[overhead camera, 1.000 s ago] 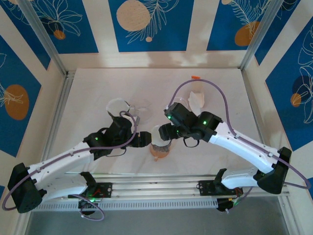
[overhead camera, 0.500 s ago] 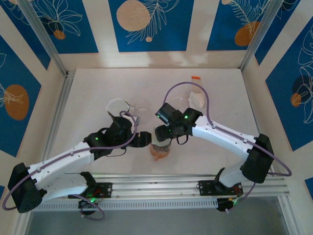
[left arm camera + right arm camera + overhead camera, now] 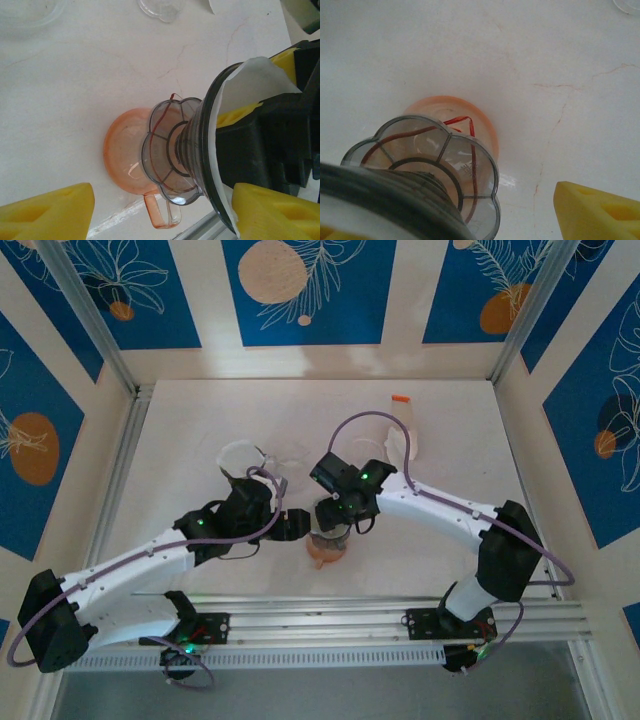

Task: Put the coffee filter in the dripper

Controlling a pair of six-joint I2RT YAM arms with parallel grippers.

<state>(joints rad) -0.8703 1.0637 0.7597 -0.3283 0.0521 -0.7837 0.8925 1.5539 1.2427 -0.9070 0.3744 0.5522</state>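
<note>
Filter (image 3: 255, 82) sits in dripper (image 3: 165, 160), white edge standing above the dark rim; dripper on orange cup (image 3: 120, 155). Right gripper (image 3: 330, 508) at the rim, jaws spread, gripping nothing. Left gripper (image 3: 165, 220) released, pads (image 3: 50, 212) both left of cup, not touching.

Glossy plastic dripper (image 3: 167, 150), matt paper filter (image 3: 255, 82)
</note>
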